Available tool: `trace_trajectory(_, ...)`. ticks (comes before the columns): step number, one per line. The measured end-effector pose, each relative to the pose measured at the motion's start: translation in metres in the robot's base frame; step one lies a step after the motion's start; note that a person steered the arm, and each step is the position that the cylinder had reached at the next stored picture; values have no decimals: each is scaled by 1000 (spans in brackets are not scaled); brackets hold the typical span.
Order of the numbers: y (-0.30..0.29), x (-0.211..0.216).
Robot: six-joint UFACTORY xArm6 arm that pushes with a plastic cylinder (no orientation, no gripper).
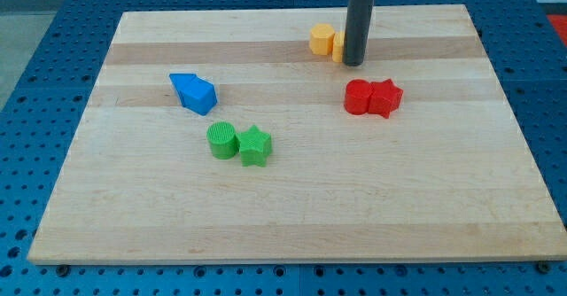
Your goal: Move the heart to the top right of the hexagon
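Note:
Two yellow blocks sit close together near the view's top, right of centre. The left one point(321, 40) looks like the hexagon. The other yellow block point(338, 47) touches its right side and is mostly hidden behind my rod, so its heart shape cannot be made out. My tip point(353, 64) rests on the board right against the right side of that hidden yellow block, at its lower edge.
A red cylinder point(358, 97) and a red star point(386, 97) touch each other just below my tip. Two blue blocks point(194, 92) sit together at the left. A green cylinder point(222, 141) and a green star point(254, 145) lie at centre left.

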State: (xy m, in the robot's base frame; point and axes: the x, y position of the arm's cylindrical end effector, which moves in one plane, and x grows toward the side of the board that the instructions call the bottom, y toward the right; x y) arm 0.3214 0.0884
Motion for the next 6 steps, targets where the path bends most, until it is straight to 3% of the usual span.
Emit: trace_trajectory(6, 26, -63)
